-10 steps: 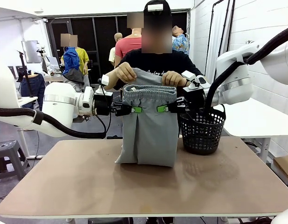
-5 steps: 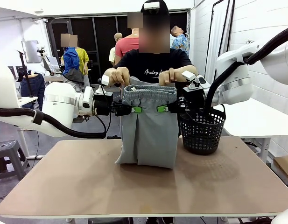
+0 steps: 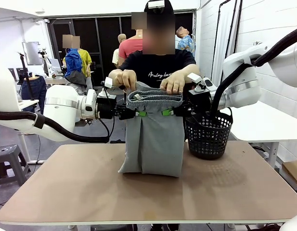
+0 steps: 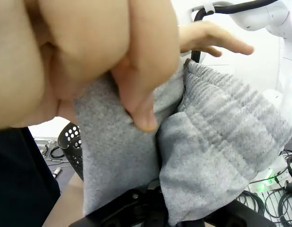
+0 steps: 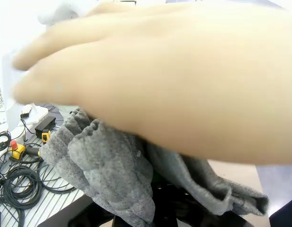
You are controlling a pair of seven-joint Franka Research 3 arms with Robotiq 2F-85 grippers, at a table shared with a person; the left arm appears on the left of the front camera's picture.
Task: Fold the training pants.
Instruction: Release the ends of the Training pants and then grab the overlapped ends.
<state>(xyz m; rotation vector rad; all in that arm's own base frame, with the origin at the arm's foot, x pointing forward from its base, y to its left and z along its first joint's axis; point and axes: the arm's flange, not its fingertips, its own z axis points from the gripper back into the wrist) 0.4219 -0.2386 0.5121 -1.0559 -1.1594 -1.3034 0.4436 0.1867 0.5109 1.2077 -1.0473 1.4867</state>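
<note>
The training pants hang between the two sets of jaws as one narrow grey panel. The left jaws, at the end of the left arm, are closed tight on one edge of the pants just under the gathered waistband. The right jaws, on the right arm, are clamped on the opposite edge at the same height (green pads show on both, pressed to the cloth).

Below the jaws the cloth drops straight down and its lower end meets the worktop. Above them the waistband bunches up. A person at the far side has one hand on it just above the left jaws and the other hand just above the right jaws.

In the left wrist view, fingers pinch the grey cloth right in front of the jaws. In the right wrist view, an open hand lies over the bunched cloth, close above the jaws.

A black mesh basket stands on the worktop below the right jaws, just beside the hanging pants; whether it touches them I cannot tell.
</note>
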